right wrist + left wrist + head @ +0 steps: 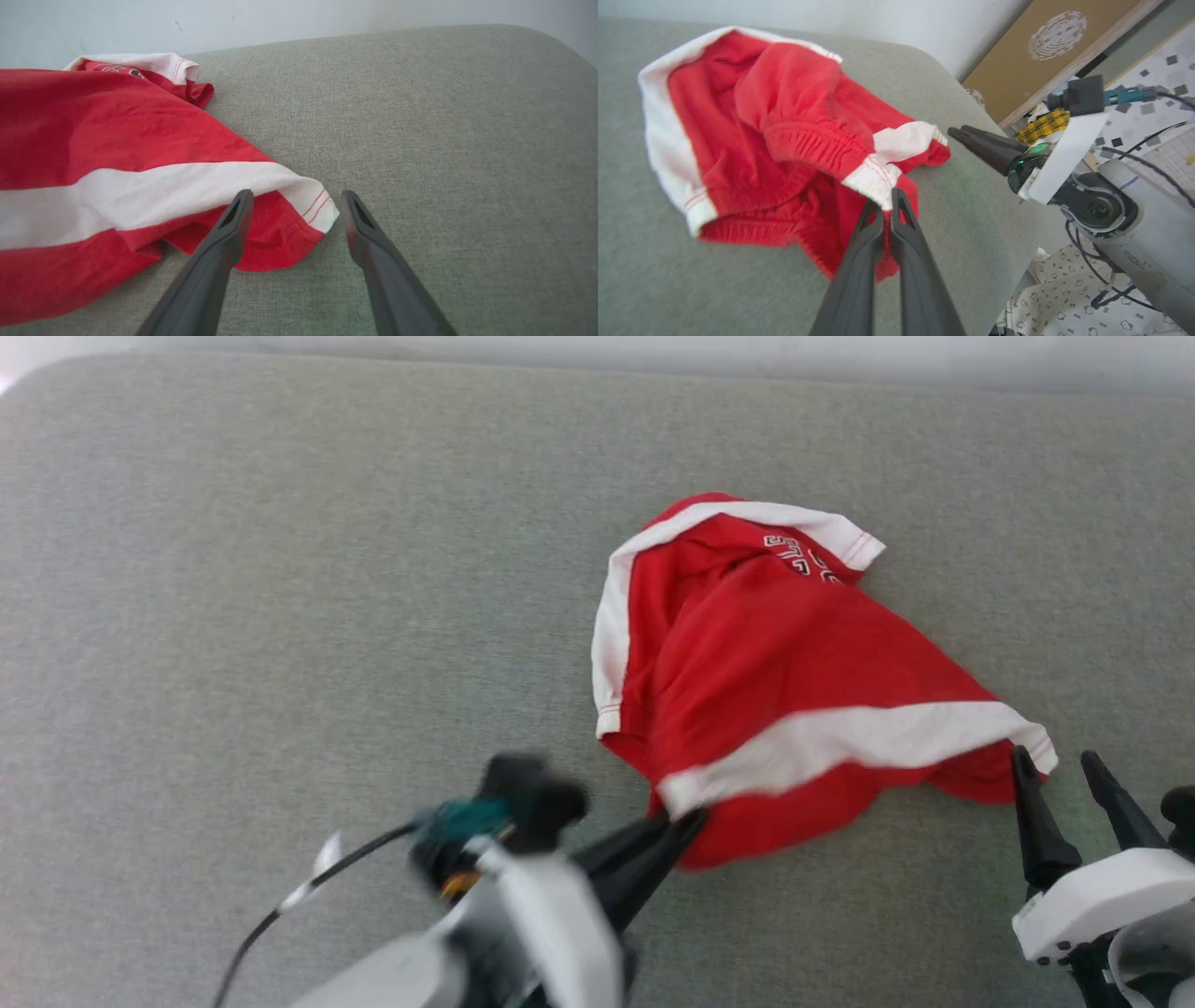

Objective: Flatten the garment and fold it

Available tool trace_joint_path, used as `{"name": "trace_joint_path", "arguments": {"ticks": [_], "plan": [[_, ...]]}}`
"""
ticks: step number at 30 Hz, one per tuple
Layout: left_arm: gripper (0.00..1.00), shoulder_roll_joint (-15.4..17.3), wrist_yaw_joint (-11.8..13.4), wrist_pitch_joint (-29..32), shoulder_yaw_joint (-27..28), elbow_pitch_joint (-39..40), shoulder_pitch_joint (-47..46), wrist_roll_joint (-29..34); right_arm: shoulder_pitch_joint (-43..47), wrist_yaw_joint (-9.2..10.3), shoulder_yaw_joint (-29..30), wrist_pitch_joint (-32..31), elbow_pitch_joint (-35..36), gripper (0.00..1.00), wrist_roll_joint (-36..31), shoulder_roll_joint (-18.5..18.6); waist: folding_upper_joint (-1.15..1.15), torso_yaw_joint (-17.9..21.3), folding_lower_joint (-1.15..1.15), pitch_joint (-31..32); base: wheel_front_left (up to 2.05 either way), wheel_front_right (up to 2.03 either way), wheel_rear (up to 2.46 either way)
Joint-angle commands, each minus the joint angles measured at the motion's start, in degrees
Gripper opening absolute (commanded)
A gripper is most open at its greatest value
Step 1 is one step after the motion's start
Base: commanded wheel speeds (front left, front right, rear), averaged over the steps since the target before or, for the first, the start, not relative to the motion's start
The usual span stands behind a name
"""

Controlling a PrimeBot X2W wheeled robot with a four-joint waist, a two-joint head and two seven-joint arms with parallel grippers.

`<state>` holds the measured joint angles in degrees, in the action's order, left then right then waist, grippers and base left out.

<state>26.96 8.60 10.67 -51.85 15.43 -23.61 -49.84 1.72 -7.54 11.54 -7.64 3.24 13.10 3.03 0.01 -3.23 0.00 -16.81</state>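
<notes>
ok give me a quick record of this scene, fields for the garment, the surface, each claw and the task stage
garment: red shorts with white stripes, crumpled in a heap, not flat
surface: grey fabric, the garment lies on it
left claw: shut on the garment's edge beside a white stripe end
right claw: open, at the garment's other striped corner, not closed on it
task stage: flattening not yet done, no fold made

Bright, even light; left claw (689,819) motion-blurred.
</notes>
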Motion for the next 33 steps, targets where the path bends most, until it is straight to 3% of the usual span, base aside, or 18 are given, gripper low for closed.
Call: {"name": "trace_joint_path", "arguments": {"ticks": [1, 6, 12, 14, 19, 24, 28, 31, 33], "plan": [[0.00, 1.4, 0.4, 0.2, 0.5, 1.1, 2.5, -1.2, 0.4, 0.05, 0.3, -0.2, 0.2, 1.00, -0.1, -0.1, -0.01, -1.2, 0.00, 1.0, 0.00, 0.00, 0.00], [0.00, 9.0, 0.8, 1.6, 0.3, 4.9, 13.5, -7.9, 1.4, 0.05, 0.8, -1.6, 1.2, 1.00, -0.9, -0.1, -0.01, -3.2, 0.00, 1.7, 0.00, 0.00, 0.00], [0.00, 12.0, -0.1, -0.9, 1.5, 2.8, 22.1, -14.9, 2.0, 0.05, 1.3, -3.5, 2.4, 1.00, -1.6, -0.1, -0.01, -4.9, 0.00, 1.8, 0.00, 0.00, 0.00], [1.00, 11.4, -0.2, -3.5, 2.6, 0.9, 22.9, -15.0, 2.3, 0.05, 1.4, -4.1, 2.7, 1.00, -1.9, -0.1, -0.01, -5.3, 0.00, 1.9, 0.00, 0.00, 0.00], [1.00, 9.5, -0.8, -6.5, 4.1, -0.6, 22.6, -15.5, 2.6, 0.05, 1.2, -5.1, 3.1, 1.00, -1.8, -0.1, -0.01, -5.5, 0.00, 2.8, 0.00, 0.00, 0.00], [1.00, 10.4, -1.2, -7.6, 8.4, 5.1, 20.9, -18.2, 2.9, 0.05, 0.9, -5.5, 3.5, 1.00, -1.7, -0.1, -0.01, -5.2, 0.00, 3.1, 0.00, 0.00, 0.00], [1.00, 12.0, 3.0, -10.7, 13.4, 5.4, 16.4, -13.6, 2.7, 0.05, 0.3, -5.4, 3.6, 1.00, -1.4, -0.1, -0.01, -4.3, 0.00, 2.4, 0.00, 0.00, 0.00], [1.00, 12.4, 5.4, -9.1, 12.3, 2.7, 12.8, -9.1, 2.3, 0.05, -0.2, -5.2, 3.4, 1.00, -1.1, -0.1, -0.01, -3.2, 0.00, 1.6, 0.00, 0.00, 0.00], [1.00, 12.1, 5.7, -7.5, 10.7, 0.5, 10.3, -6.7, 2.0, 0.05, -0.2, -5.0, 3.3, 1.00, -1.1, -0.1, -0.01, -2.3, 0.00, 1.0, 0.00, 0.00, 0.00]]}}
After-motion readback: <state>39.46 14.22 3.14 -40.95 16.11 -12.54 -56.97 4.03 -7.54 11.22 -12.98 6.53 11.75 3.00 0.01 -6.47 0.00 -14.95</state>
